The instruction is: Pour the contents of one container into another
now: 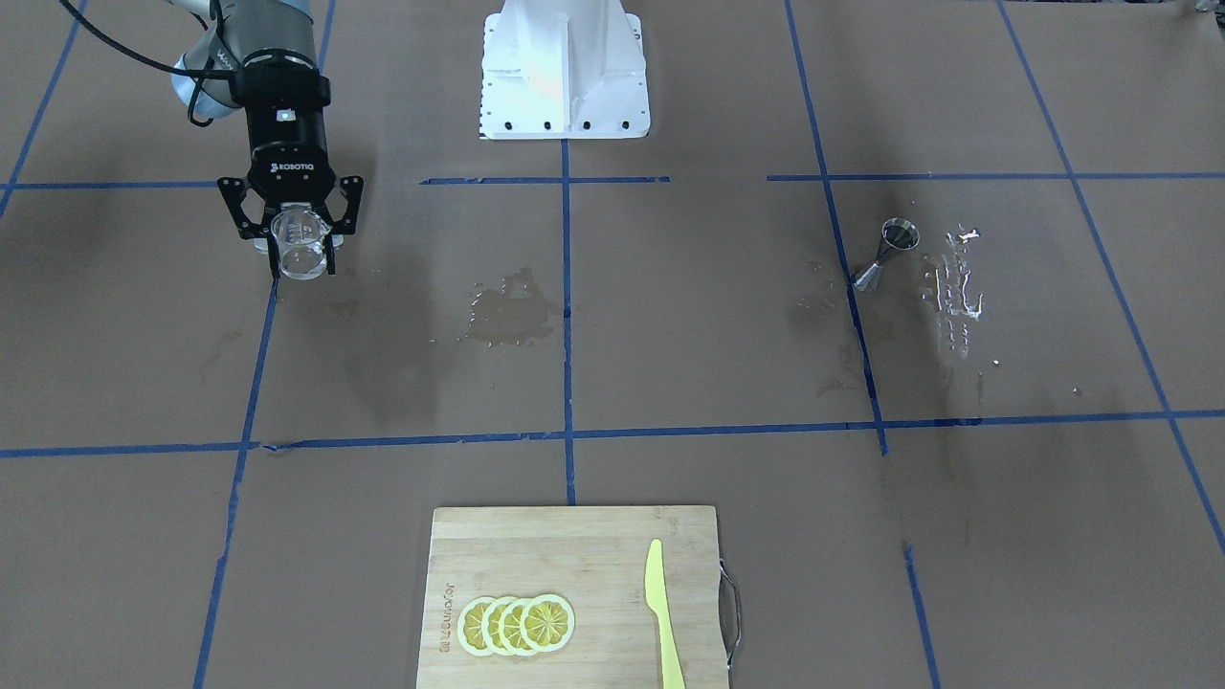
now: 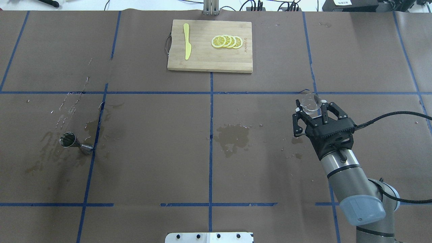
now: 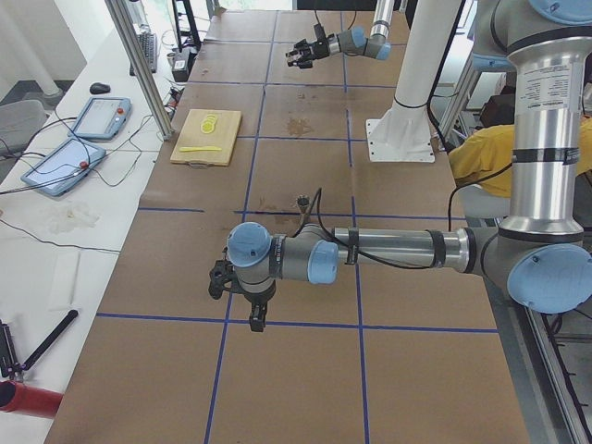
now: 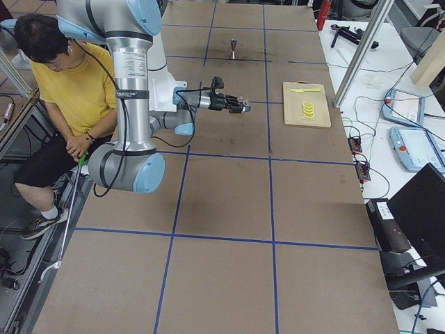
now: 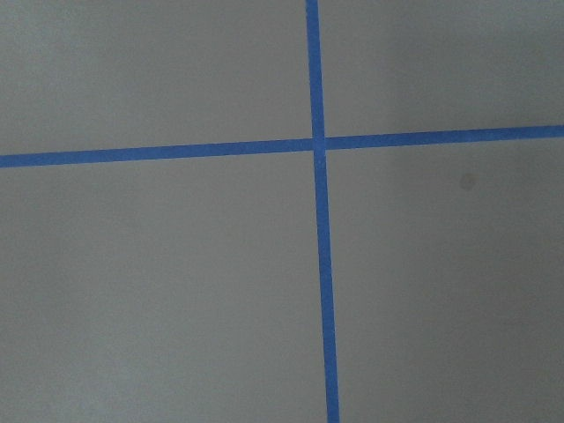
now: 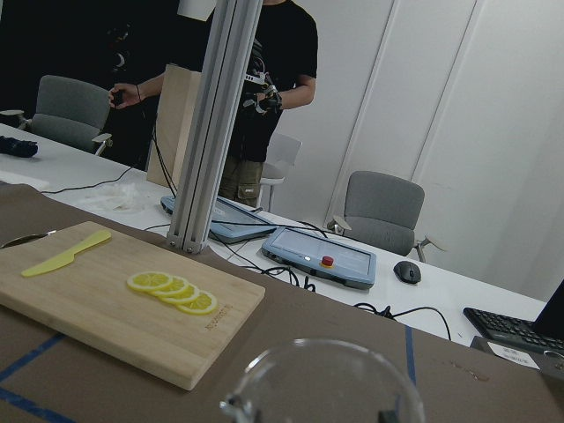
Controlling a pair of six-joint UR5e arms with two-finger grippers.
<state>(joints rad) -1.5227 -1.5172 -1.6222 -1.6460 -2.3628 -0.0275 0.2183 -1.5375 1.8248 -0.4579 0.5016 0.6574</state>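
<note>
The right gripper (image 1: 304,260) is clenched on a small clear glass beaker with a pouring lip (image 1: 299,239). One black finger presses on each side of the beaker's wall, so the glass sits between the fingertips, its mouth facing up. In the right side view the gripper reaches out level and the beaker hangs clear of the brown paper-covered table (image 2: 270,168).

A small steel double-cone jigger (image 2: 75,143) stands upright on the table, well apart from the beaker, on the robot's left side. Wet streaks (image 2: 69,108) lie near the jigger.

The left gripper (image 3: 239,298) hangs low over the table and shows only in the left side view, where it cannot be told whether it is released or clenched.

At the far edge lies a bamboo cutting board (image 2: 202,60) with a row of overlapping lemon slices (image 2: 226,41) and a yellow plastic knife (image 2: 187,41).
</note>
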